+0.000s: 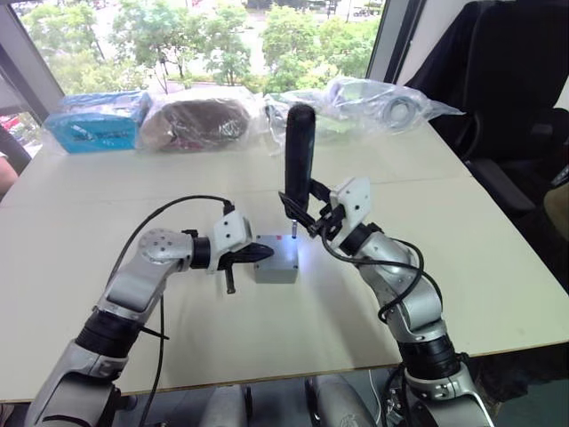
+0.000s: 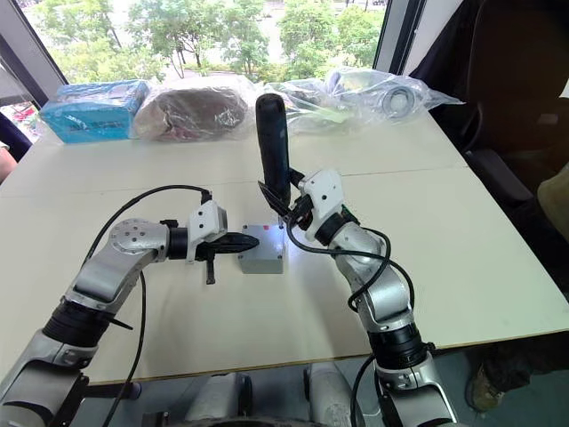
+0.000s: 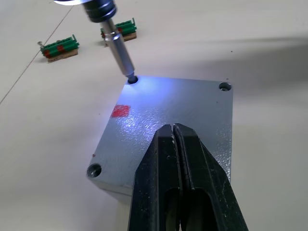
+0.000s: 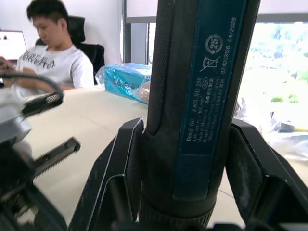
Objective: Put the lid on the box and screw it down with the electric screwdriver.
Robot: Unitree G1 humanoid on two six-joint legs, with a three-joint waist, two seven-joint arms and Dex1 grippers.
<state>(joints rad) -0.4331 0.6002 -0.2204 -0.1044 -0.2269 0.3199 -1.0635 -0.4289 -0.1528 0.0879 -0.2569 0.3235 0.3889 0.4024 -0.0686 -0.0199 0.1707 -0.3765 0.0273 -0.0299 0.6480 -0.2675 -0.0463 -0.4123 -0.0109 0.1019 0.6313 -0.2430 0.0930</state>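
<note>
The grey box [image 1: 276, 269] stands mid-table with the flat grey lid [image 3: 187, 108] on top of it, screw holes at its corners. My left gripper [image 3: 173, 129] is shut, its two fingers closed together and resting on the lid's top from the left. My right gripper [image 1: 311, 218] is shut on the electric screwdriver [image 1: 299, 151], which stands nearly upright. The metal bit [image 3: 120, 52] sits in the lid's far corner hole, and a white light shines on that corner. Seen from the right wrist, the screwdriver's body [image 4: 192, 96] sits between the black fingers [image 4: 109, 173].
Two small green-and-red pieces [image 3: 58, 48] lie on the table just beyond the box. A blue package [image 1: 98, 120] and plastic bags [image 1: 200, 120] line the far edge. A black chair [image 1: 507, 71] stands at the right. A person [image 4: 53, 53] sits beyond the table's left side.
</note>
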